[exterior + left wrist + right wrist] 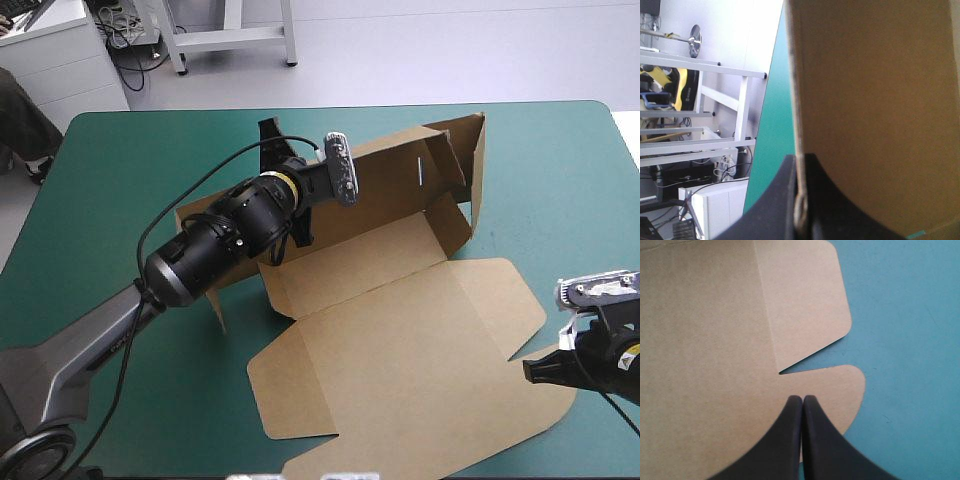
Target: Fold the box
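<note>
Teal-green cover on bench (560,180), far corners rounded. Beyond far edge: pale grey floor (450,50), evenly lit. White metal frame (232,36) stands at 12 o'clock. White drawer unit (62,72) at 10 o'clock. Tangle of cables (135,45) on floor between them.

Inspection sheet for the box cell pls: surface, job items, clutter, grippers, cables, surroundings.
Surface: teal-green cover, no marks seen.
Job's things: box, brown board, partly folded; far walls are raised, the near lid panel and its flaps lie flat.
Clutter: nothing seen.
Grippers: left gripper shut on the edge of a raised wall of the box; right gripper shut, over the lid's right corner flap, contact unclear.
Cables: black ones on both arms, a tangle on the floor beyond the far edge.
Surroundings: white metal frame, white drawer unit, pale grey floor.
</note>
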